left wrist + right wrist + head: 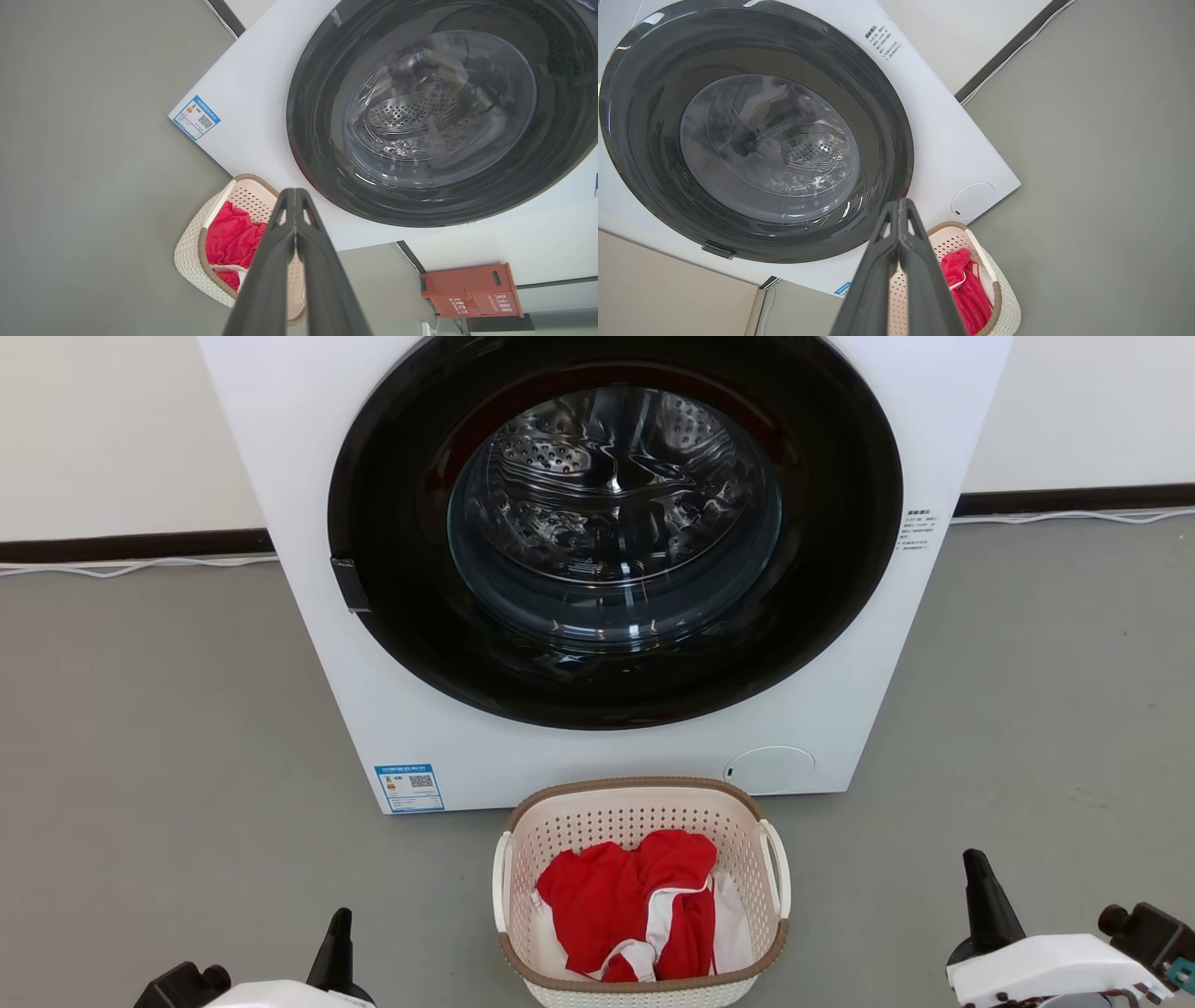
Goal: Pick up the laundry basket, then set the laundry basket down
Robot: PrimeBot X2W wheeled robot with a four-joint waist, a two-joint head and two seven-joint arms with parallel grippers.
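Currently the basket (pixel 635 823) stands upright on the floor (pixel 168 756), just in front of the washer (pixel 523 756) and on the near side of it, roughly midway between the two arms. Red and white cloth (pixel 625 896) lies heaped inside. Its white handles (pixel 777 868) sit on its left and right sides, and nothing grips them.

The left gripper (pixel 342 917) is low at the near left, well apart from the basket. The right gripper (pixel 974 861) is at the near right, likewise well apart. In both wrist views the fingers are pressed together with nothing between them.

As for the step in hand, I judge that the scene fits two stages equally. A basket resting on the floor with both arms clear of it could be one waiting to be lifted, or one that has been lifted and put down again. The pictures do not settle which, so no next move can be named with confidence.

What can be said is how the basket would handle. It looks light, the load is soft and low, and the two side handles offer a hold from either side.
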